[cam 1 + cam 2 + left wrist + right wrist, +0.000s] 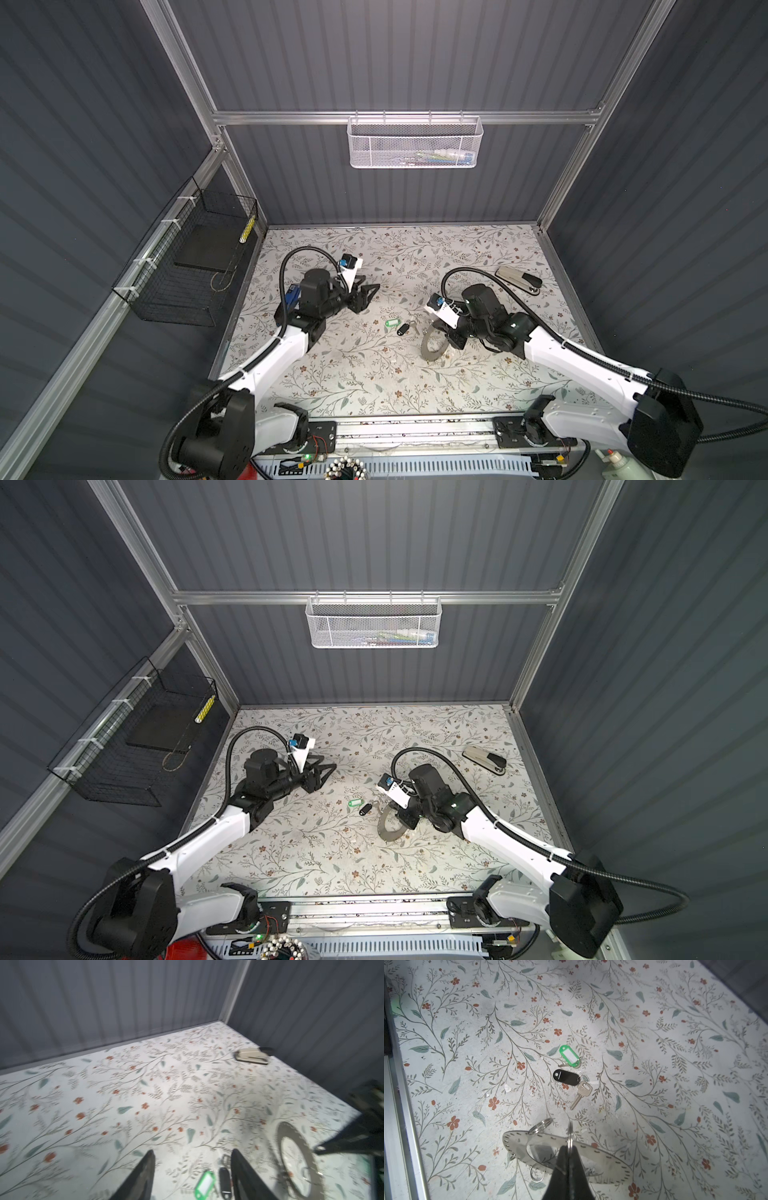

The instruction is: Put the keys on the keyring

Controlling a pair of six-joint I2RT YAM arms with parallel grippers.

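Your right end effector (568, 1154) is clamped tight on the keyring (517, 1142), pinching a small split ring (570, 1136) hooked through its rim. The keyring sits tilted, not flat. I can't tell if its low edge touches the surface (675, 1084).

In both top views the keyring is right of centre, with the keys at its 10 o'clock. The green tag (391, 323) and the black tag (402, 329) lie just beside each other, not touching, black at green's 4 o'clock. The silver key (580, 1094) is ringed to the black tag and lies flat between it and the keyring.

Your left end effector (369, 297) is at roughly 10 o'clock from the green tag, well apart, fingers parted and holding nothing. The stapler (519, 279) lies near the surface's 2 o'clock corner.
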